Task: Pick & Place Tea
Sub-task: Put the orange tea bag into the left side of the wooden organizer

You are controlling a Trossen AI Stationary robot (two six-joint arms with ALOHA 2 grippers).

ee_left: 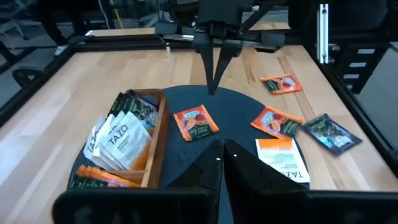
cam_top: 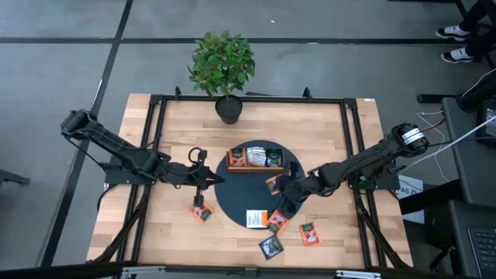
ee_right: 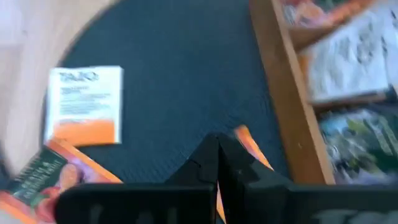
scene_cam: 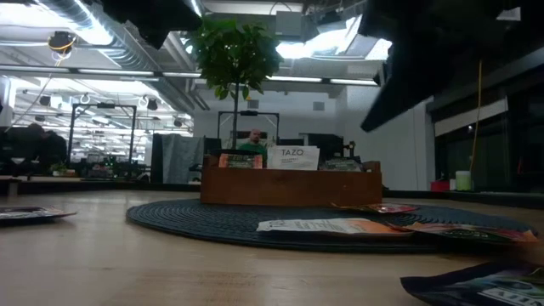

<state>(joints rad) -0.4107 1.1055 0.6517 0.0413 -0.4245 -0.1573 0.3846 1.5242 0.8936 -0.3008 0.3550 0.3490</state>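
Now, you have a wooden table (cam_top: 170, 232) with a round dark mat (cam_top: 236, 203) at its middle, and a wooden tray (cam_top: 260, 168) standing on the far part of that mat, already holding several tea sachets on edge. Both arms reach in over the mat. Your right gripper (cam_top: 280, 186) hangs low just in front of the tray's right end with its fingers pressed together; the right wrist view shows an orange sachet (ee_right: 249, 146) lying on the mat beyond the fingertips, so I judge it not pinched there. Your left gripper (cam_top: 203, 180) waits at the mat's left edge, fingers pressed together and empty.

Loose sachets lie flat: a white one (cam_top: 255, 218) on the mat's near edge, orange ones (cam_top: 309, 232) and a dark one (cam_top: 271, 246) on the bare wood, and another orange one (cam_top: 202, 211) near the left gripper.

Expect them to be featherlight, thin, floppy and slick. Take each by an edge or corner; a flat one may slide before it lifts.
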